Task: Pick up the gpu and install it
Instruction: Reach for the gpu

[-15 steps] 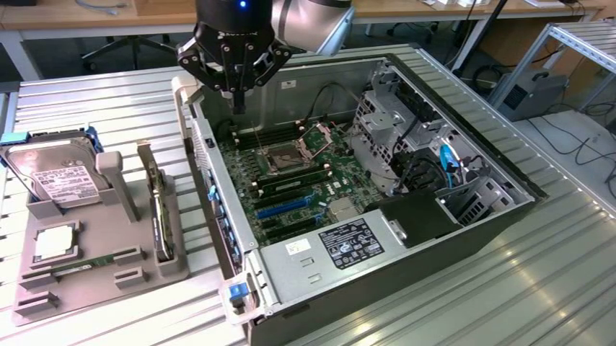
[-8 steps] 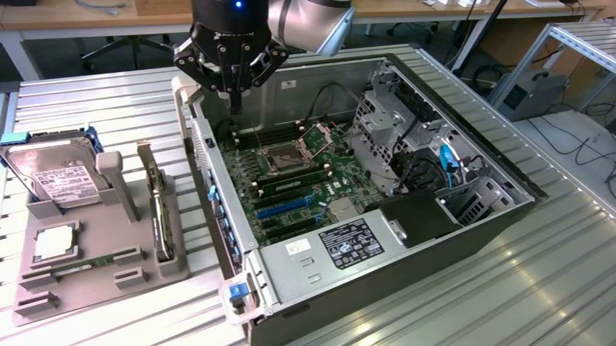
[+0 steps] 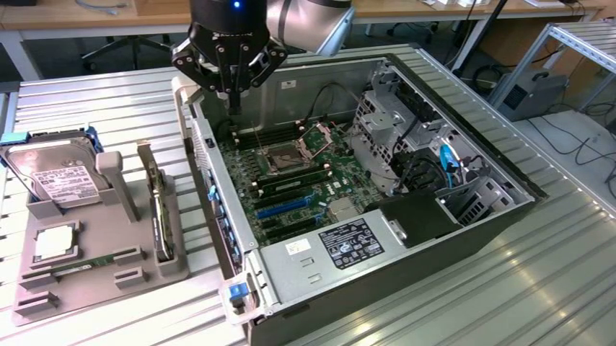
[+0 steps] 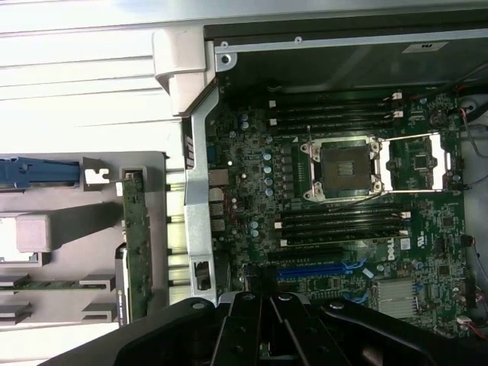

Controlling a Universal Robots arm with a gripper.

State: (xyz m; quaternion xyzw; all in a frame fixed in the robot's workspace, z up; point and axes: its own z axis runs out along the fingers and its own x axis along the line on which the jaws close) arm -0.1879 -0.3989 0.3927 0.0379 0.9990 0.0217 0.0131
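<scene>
Where the arm stands: the gripper (image 3: 233,101) hangs over the rear corner of the open computer case (image 3: 405,281), toward the exterior view's left, high above the motherboard (image 3: 308,180).
Jaws: pressed fully together, the fingertips pointing straight down with nothing between them; the wrist view shows the gripper (image 4: 263,320) as dark closed fingers over the board.
Gpu: the gpu (image 3: 159,209) stands on edge in a slot of the grey holder (image 3: 68,292), outside the case on the exterior view's left. It is well apart from the gripper and nothing touches it.
Gpu from the wrist: the gpu (image 4: 137,244) shows as a narrow green strip running alongside the case's outer wall, with a gap between the two.
Other parts in the holder: a hard drive (image 3: 58,176) with a white label stands upright at the far end. A processor chip (image 3: 56,241) lies flat in the middle, and a memory stick (image 3: 82,265) lies just beside it, nearer the camera.
Inside the case: the processor socket (image 3: 288,155) lies open with its metal frame flipped aside. A blue slot (image 3: 284,207) runs among black slots on the near half of the board.
Surface: case and holder both rest on a ribbed metal table (image 3: 500,303).
</scene>
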